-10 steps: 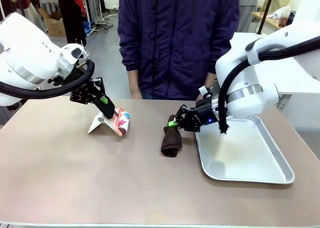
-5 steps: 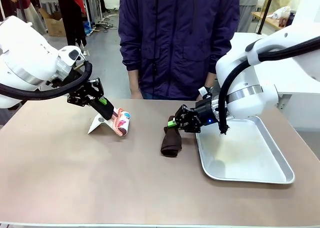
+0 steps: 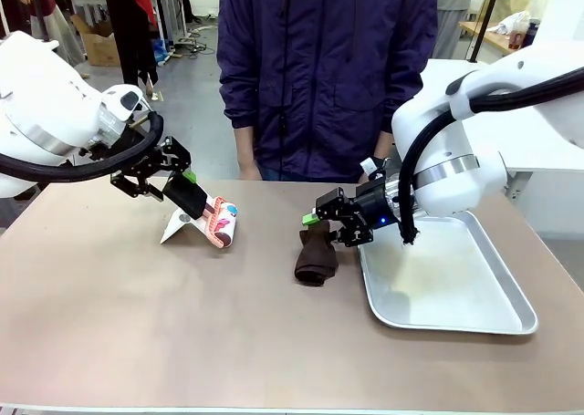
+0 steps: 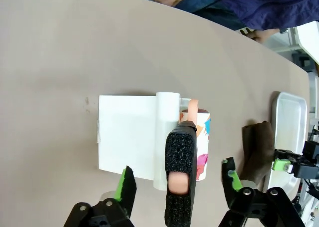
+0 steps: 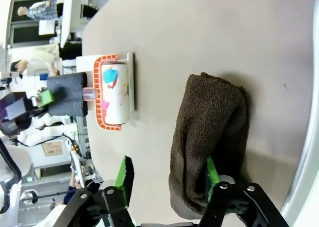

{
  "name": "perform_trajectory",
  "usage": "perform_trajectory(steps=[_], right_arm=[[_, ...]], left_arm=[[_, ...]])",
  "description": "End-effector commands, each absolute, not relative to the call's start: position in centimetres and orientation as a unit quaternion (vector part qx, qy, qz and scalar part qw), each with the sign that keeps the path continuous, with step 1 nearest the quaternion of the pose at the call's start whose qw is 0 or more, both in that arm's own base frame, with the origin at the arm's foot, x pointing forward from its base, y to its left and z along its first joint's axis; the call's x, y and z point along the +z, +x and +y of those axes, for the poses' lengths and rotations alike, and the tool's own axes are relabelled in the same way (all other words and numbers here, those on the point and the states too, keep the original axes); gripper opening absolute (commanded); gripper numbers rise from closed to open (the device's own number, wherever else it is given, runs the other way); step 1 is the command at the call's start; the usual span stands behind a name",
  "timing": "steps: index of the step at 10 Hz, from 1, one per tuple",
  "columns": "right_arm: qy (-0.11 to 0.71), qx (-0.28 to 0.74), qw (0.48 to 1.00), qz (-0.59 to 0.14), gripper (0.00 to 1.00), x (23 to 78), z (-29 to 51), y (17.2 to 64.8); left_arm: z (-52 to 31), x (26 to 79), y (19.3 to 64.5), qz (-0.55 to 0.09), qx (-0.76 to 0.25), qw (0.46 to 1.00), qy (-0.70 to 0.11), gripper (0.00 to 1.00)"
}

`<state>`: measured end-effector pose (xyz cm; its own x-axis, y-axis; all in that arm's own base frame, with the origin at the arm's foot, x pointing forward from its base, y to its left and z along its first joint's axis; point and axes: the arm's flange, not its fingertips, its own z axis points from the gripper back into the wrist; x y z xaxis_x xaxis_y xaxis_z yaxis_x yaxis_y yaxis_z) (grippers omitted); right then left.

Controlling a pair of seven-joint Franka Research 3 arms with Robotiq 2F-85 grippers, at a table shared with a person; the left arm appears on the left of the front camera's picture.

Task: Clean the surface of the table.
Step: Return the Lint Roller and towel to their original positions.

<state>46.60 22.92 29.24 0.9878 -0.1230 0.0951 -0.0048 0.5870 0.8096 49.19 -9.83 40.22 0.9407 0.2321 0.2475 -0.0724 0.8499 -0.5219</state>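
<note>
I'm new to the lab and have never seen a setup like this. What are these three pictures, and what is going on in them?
They show two white robot arms at a brown table, with a person in a dark blue jacket standing at the far side. The wide picture comes from a fixed camera between the arms. The other two come from a small camera on each wrist, looking along that arm's two green-padded fingers.

On the table lie a lint roller with a colourful print, resting on a white sheet, a rolled brown cloth, and a silver metal tray.

Neither arm holds anything. The left gripper is open, with the roller's black foam handle between its fingers but not clamped. The right gripper is open just over the cloth, beside the tray.
</note>
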Motion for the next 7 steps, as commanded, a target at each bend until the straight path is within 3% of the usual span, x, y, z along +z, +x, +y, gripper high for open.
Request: perform_trajectory(steps=[1, 3, 7], right_arm=[[0.419, -0.021, 0.905, -0.067, 1.00, 30.1, 23.3, 46.4], [0.412, -0.008, 0.908, -0.069, 1.00, 30.7, 22.8, 45.9], [0.488, 0.003, 0.869, -0.075, 1.00, 32.7, 17.8, 43.8]], left_arm=[[-8.9, 40.6, 48.0, -0.162, 0.091, 0.946, -0.267, 1.00], [-7.9, 41.3, 46.6, -0.157, 0.082, 0.942, -0.286, 1.00], [-3.9, 44.1, 40.1, -0.182, 0.070, 0.910, -0.367, 1.00]])
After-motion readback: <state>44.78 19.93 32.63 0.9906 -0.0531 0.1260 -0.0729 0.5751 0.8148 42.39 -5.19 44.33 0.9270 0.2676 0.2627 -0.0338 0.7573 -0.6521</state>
